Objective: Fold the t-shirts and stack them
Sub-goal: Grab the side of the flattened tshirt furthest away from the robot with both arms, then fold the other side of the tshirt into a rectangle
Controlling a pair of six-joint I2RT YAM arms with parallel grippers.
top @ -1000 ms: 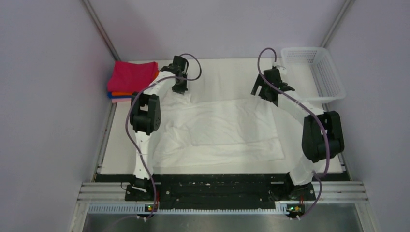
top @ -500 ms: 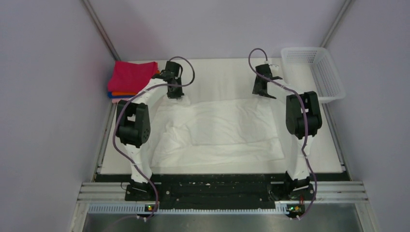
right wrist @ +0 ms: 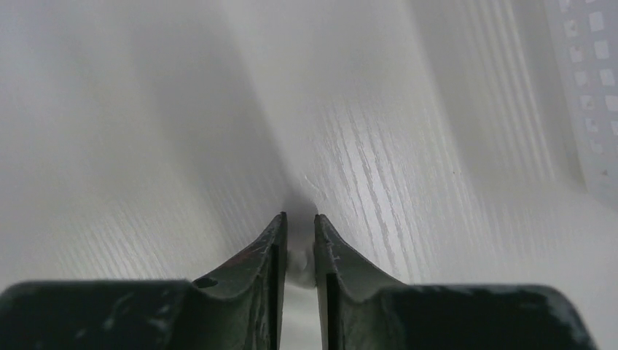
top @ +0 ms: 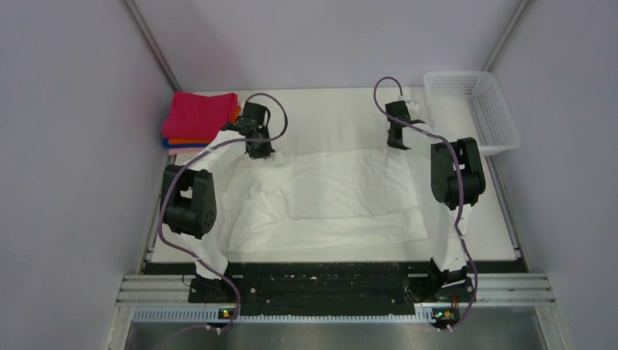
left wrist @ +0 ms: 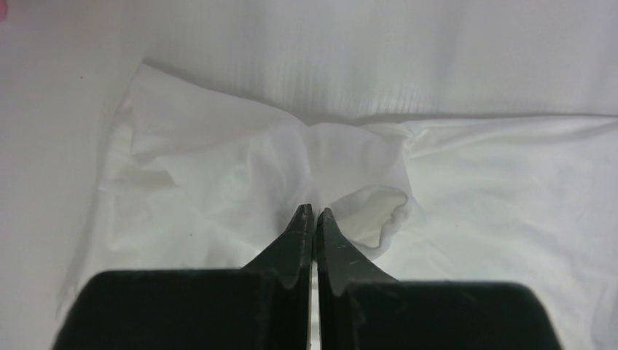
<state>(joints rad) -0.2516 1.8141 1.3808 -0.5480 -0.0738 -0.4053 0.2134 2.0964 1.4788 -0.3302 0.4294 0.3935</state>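
A wrinkled white t-shirt lies spread across the middle of the table. My left gripper is at its far left corner, jaws shut on a bunched fold of the cloth; the tips meet with the fabric puckered around them. My right gripper is at the shirt's far right corner, its jaws nearly together with a small lump of white cloth pinched between them. A stack of folded t-shirts, magenta on top with orange, blue and pink edges below, sits at the far left corner.
A white mesh basket stands at the far right corner, just right of the right gripper, and shows at the edge of the right wrist view. Purple-grey walls close in the table on three sides.
My right gripper swung to the shirt's far right corner, came down and closed on the cloth. The left arm moved toward the near edge of the table and rose a little, still holding its corner.
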